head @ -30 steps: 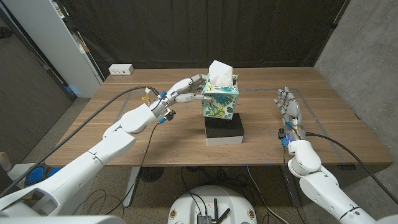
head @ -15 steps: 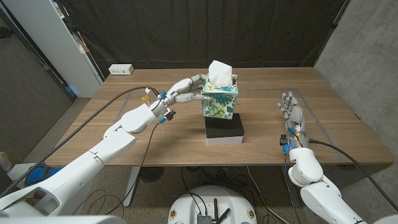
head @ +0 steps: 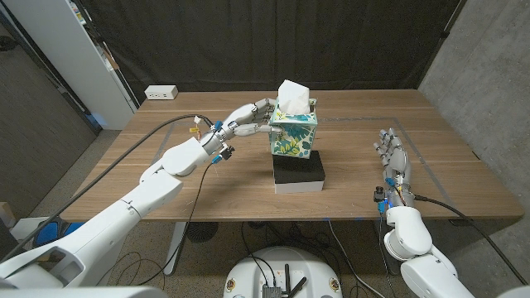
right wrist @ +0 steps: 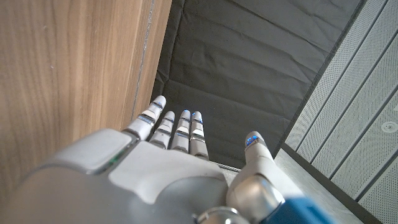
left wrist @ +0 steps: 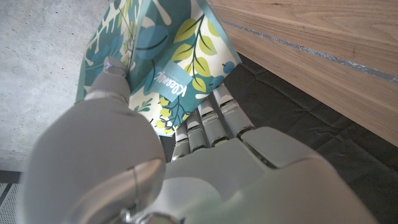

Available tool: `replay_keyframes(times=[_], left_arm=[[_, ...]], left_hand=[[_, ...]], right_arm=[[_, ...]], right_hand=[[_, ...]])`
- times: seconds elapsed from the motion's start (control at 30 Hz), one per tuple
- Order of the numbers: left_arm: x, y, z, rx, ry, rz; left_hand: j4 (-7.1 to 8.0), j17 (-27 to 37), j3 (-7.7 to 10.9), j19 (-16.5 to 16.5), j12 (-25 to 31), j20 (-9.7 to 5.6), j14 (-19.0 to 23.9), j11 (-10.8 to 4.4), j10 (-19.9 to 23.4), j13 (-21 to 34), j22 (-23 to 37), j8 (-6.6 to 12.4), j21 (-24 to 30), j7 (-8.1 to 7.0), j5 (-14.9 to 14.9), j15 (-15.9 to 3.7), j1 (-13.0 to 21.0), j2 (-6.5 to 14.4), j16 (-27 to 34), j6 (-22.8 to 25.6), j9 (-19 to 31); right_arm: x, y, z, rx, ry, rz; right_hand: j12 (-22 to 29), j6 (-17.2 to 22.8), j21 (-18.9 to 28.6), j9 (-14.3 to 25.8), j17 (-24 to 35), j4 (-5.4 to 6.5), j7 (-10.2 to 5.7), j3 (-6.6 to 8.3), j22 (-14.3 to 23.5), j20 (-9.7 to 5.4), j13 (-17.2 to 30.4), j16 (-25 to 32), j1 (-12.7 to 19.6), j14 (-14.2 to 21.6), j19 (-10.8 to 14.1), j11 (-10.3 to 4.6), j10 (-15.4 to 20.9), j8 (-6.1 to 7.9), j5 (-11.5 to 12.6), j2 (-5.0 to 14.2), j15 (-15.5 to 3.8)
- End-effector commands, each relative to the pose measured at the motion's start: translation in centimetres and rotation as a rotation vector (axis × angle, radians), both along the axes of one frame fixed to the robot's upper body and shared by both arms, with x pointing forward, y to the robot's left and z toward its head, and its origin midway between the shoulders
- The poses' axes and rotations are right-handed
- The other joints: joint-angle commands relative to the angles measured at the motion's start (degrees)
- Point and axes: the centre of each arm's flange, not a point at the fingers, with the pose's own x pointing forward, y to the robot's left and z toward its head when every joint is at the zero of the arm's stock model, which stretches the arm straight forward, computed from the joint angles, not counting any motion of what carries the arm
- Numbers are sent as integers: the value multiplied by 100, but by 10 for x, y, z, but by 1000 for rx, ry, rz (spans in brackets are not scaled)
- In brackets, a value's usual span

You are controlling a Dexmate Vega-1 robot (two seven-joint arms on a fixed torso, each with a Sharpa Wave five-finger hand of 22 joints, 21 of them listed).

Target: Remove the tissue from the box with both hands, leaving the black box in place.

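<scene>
- My left hand [head: 248, 117] grips the tissue box [head: 293, 135] from its 9 o'clock side; in the left wrist view the fingers [left wrist: 211, 115] lie against the leafy face and the thumb [left wrist: 112, 84] presses another side, a clamp on the carton and not on the paper.
- The tissue box is held up above the black box [head: 299, 174] near the middle of the table [head: 166, 141]; it looks slightly tilted.
- My judgement: I hold the carton to brace it, so that a pull on the paper does not drag it or shove the black box off its spot.
- The tissue [head: 294, 96] stands up out of the top slot, at 12 o'clock of the carton; untouched, so the removal is not yet done.
- My right hand [head: 392, 157] is released, fingers straight and apart, holding nothing; it sits at 3 o'clock of the boxes, well apart, near the table's edge; the right wrist view shows fingers [right wrist: 177, 127] extended beside the wood.
- Next, as I judge it, the right hand must cross to the tuft and pinch it.
</scene>
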Motion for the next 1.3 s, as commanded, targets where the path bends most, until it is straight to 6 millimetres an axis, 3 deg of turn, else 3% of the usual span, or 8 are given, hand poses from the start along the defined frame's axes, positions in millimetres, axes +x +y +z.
replay_keyframes(times=[0.03,0.43,1.0,1.3], left_arm=[[2,-2,1,4,4,-11],[4,-5,1,9,7,-20],[6,-5,0,8,10,-20],[9,-6,-1,8,16,-20]], left_hand=[[18,20,47,281,-15,-638,22,-2,55,23,28,33,-21,-2,28,-924,1,66,-22,-27,-3],[14,18,65,290,-32,-638,23,-2,56,33,29,43,-38,-2,27,-931,-8,61,-29,-34,-9],[16,20,95,298,-54,-634,23,19,67,47,30,52,-68,6,27,-926,-32,67,-37,-45,-29],[19,21,103,299,-66,-632,21,7,66,54,30,59,-82,7,25,-921,-49,64,-41,-47,-34]], right_arm=[[-20,3,-15,25,7,-28],[-24,3,-19,41,6,-35],[-26,7,-6,44,8,-22],[-32,9,7,43,-6,-6]], right_hand=[[3,35,38,15,6,-30,-15,6,25,-15,32,28,64,30,20,7,29,41,27,113,33],[0,50,41,15,9,-32,-18,7,25,-24,32,29,63,29,29,-13,29,45,28,117,31],[-9,23,39,15,22,-8,3,20,26,-39,32,32,53,16,25,14,13,32,29,167,31],[-8,15,40,17,51,80,-42,104,28,-94,33,49,60,9,23,0,15,31,41,350,-10]])
